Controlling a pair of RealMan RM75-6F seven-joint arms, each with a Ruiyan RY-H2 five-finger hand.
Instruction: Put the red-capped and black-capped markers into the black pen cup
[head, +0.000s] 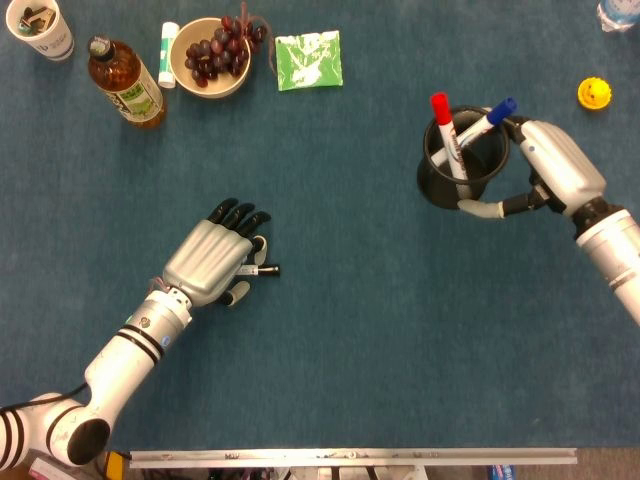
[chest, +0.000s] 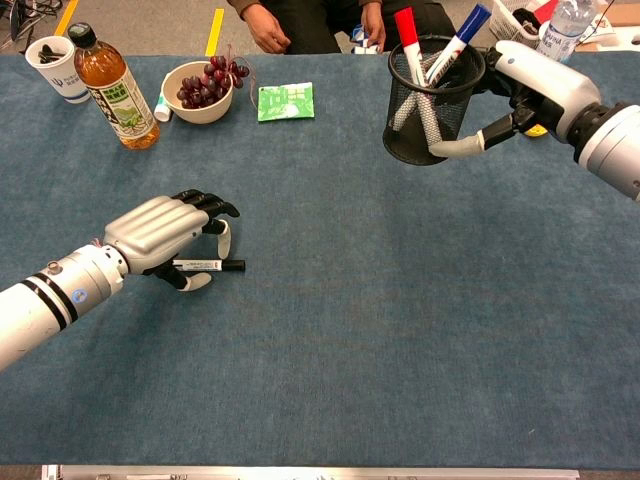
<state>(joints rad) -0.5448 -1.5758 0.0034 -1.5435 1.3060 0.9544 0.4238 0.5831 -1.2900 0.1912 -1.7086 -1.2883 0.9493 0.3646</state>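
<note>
Black-capped marker lies under the left robot hand (fingers arched over).

Left hand covers the back end of the black-capped marker; barrel and cap show, grip unclear. Bottle top right cut by frame edge, and person beyond desk shows hands and lap.

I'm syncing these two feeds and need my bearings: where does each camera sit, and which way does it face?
Head view: high above, looking straight down on the blue table; shows both forearms, the left hand over the black-capped marker, the right hand holding the black pen cup.
Chest view: lower, at the near edge, angled forward across the table; same arms, plus a seated person beyond.
Shared: both hands, marker, cup.
</note>
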